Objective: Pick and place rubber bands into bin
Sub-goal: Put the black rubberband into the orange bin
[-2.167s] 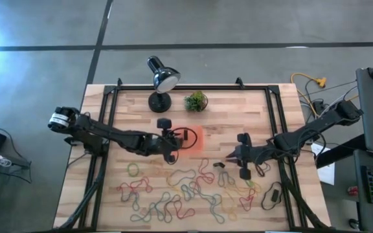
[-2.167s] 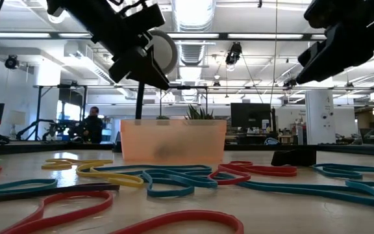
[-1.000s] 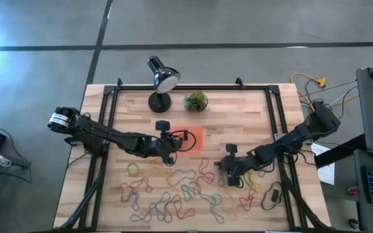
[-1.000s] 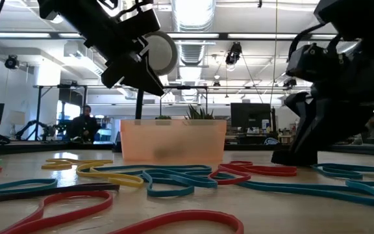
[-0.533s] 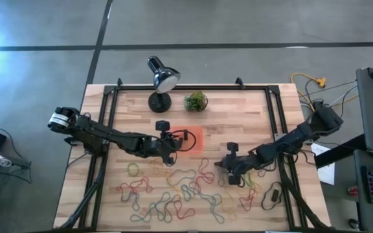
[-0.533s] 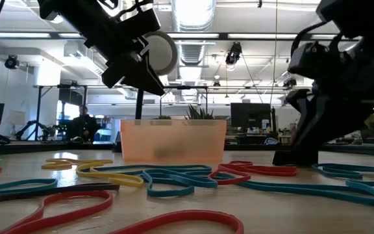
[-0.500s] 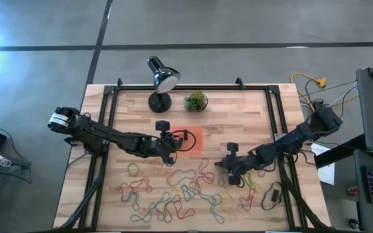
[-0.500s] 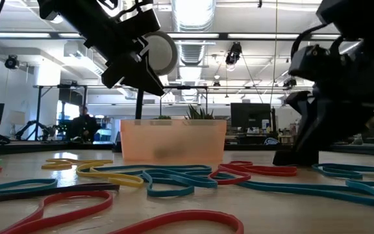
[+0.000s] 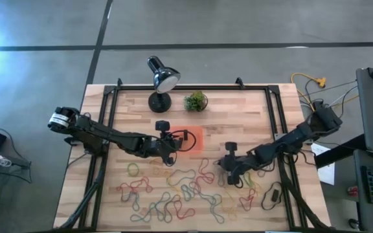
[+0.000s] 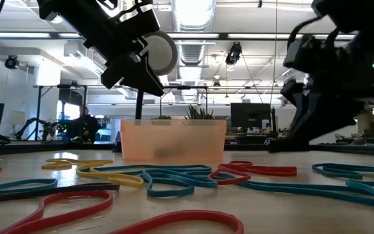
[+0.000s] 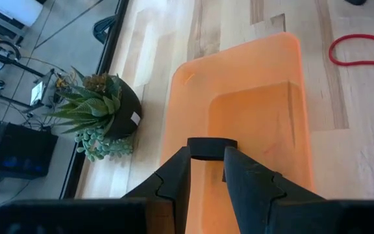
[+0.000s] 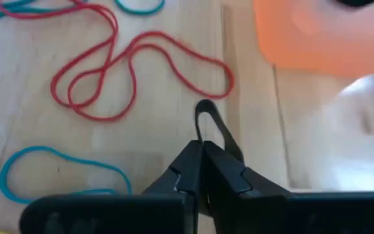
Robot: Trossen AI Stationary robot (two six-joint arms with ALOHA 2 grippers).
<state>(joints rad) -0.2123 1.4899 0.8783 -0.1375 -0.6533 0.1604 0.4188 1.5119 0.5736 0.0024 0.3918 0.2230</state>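
A pale wooden-plank surface (image 9: pixel 238 116) with black rails along its sides carried a small shallow tray of bright orange-red plastic (image 9: pixel 194 137) near its middle. Behind the tray stood a black desk lamp (image 9: pixel 161 81) and a small green potted plant (image 9: pixel 195 100), side by side.

The left pincer (image 9: pixel 172 141) hung over the tray's left part. In its wrist view, its two dark fingers (image 11: pixel 239 175) stood slightly apart and empty above a black rubber band (image 11: pixel 211 147) that lay on the orange floor of the tray (image 11: pixel 252 117). The potted plant (image 11: pixel 99 114) showed beyond the tray's far edge, and a red loop (image 11: pixel 362 51) lay on the wood just beside the tray.

The right pincer (image 9: pixel 223 165) sat low over the surface, to the right of the tray and in front of it. In its wrist view the fingers (image 12: pixel 223 170) were pressed fully together, clamping a thin black rubber band (image 12: pixel 211 123) whose loop stuck out past the tips. A long tangled red band (image 12: pixel 128 71) and a teal band (image 12: pixel 57 166) lay on the wood just beyond.

Many more thin coloured rubber loops (image 9: pixel 186 191), in red, green, yellow and grey, were scattered across the front half of the surface. From the level camera, red, teal and yellow bands (image 10: pixel 174 179) lay in front of the tray's translucent wall (image 10: pixel 173 140).
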